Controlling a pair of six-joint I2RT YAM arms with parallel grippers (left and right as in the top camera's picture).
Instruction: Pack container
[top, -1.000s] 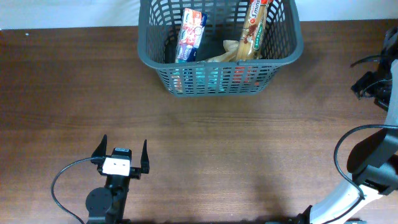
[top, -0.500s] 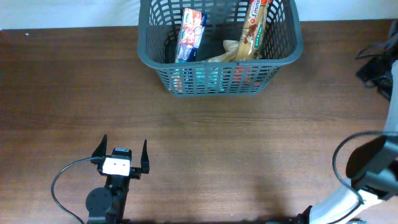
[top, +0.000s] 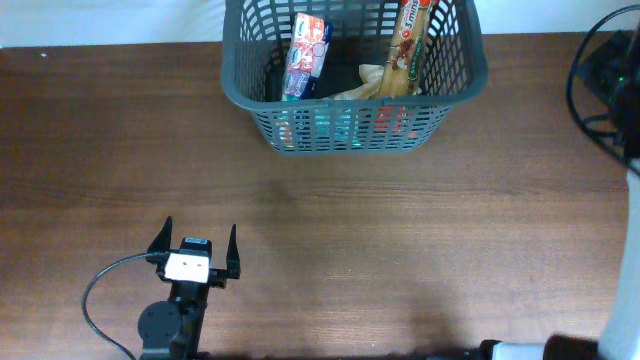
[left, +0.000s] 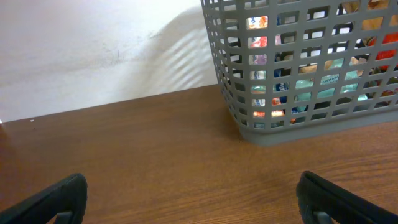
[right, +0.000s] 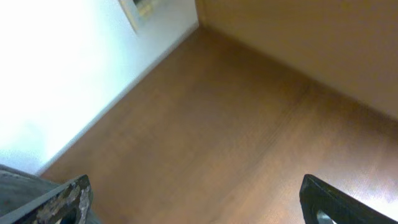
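Observation:
The container (top: 350, 102), a dark grey lattice basket, stands at the table's far middle. Inside lie a red, white and blue packet (top: 305, 55), a long brown snack packet (top: 406, 45) and a beige item (top: 368, 78). My left gripper (top: 198, 242) rests near the front left, well short of the basket, open and empty. In the left wrist view the basket wall (left: 292, 132) fills the upper right, far ahead of the open gripper (left: 196, 205). My right gripper (right: 199, 205) is open and empty, facing a blurred brown surface away from the basket.
The right arm (top: 610, 70) with its cables sits at the table's far right edge, and its white link (top: 628, 290) runs down the right border. A white wall (left: 93, 50) lies behind the table. Brown tabletop (top: 380, 230) stretches between my left gripper and the basket.
The right arm has swung up and outward along the right edge of the overhead view. The left arm and the basket's contents have not moved.

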